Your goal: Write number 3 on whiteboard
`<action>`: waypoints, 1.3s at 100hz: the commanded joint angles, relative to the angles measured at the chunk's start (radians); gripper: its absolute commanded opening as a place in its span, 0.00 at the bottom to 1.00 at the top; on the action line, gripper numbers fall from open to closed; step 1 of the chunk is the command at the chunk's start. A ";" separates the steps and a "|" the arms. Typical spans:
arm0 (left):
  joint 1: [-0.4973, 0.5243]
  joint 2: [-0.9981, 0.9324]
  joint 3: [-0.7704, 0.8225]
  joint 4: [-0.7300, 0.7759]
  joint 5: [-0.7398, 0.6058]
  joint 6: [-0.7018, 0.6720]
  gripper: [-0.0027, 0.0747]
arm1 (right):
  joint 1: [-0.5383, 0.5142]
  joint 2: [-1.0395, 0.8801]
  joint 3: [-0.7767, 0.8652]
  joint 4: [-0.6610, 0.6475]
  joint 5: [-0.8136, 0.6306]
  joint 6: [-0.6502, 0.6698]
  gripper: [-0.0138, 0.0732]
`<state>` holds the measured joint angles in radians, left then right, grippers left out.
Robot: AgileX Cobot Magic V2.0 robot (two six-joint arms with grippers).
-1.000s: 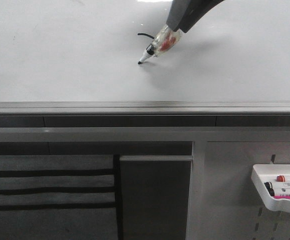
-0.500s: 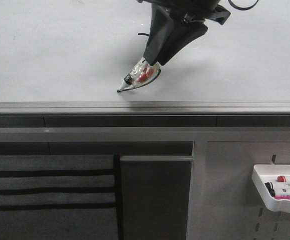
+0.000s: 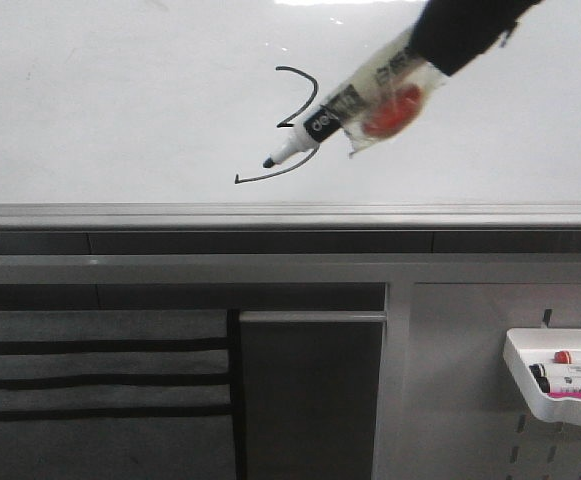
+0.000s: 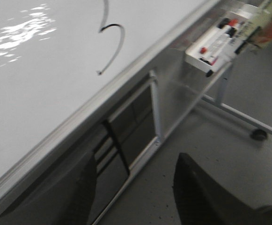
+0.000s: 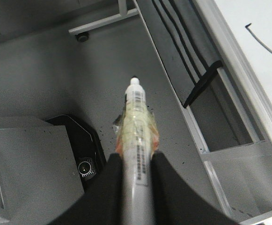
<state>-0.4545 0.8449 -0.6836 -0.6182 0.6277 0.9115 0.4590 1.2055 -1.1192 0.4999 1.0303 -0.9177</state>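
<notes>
The number 3 (image 3: 298, 110) is drawn in thin black line on the whiteboard (image 3: 120, 100), with its tail (image 3: 270, 176) sweeping left just above the grey rail (image 3: 290, 214). My right gripper (image 3: 422, 52) is shut on a black-tipped marker (image 3: 350, 100) wrapped in clear tape. The marker tip (image 3: 268, 162) hovers off the board in front of the digit. In the right wrist view the gripper (image 5: 136, 176) clamps the marker (image 5: 136, 117). My left gripper (image 4: 135, 187) is open and empty; its view shows part of the 3 (image 4: 114, 44).
A white tray (image 3: 560, 385) with spare markers hangs on the pegboard panel (image 3: 450, 400) at the lower right; it also shows in the left wrist view (image 4: 213, 47). Below the rail are a dark frame and a grey slatted panel (image 3: 100, 380).
The marker swept down and left to draw the tail, then lifted off the board and moved up and right. The finished 3 is now mostly uncovered.
</notes>
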 commanded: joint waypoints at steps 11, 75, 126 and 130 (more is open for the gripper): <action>-0.167 0.122 -0.117 -0.042 0.018 0.091 0.49 | -0.002 -0.057 -0.008 0.039 -0.021 -0.118 0.16; -0.308 0.503 -0.415 -0.036 0.045 0.182 0.49 | -0.002 -0.057 -0.009 0.095 -0.083 -0.372 0.16; -0.308 0.511 -0.431 -0.038 0.041 0.189 0.25 | -0.002 -0.055 -0.009 0.122 -0.082 -0.368 0.16; -0.308 0.511 -0.431 -0.038 0.041 0.189 0.23 | -0.002 -0.055 -0.009 0.132 -0.082 -0.368 0.16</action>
<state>-0.7549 1.3806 -1.0807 -0.6204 0.6968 1.0985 0.4590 1.1739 -1.1037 0.5661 0.9813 -1.2741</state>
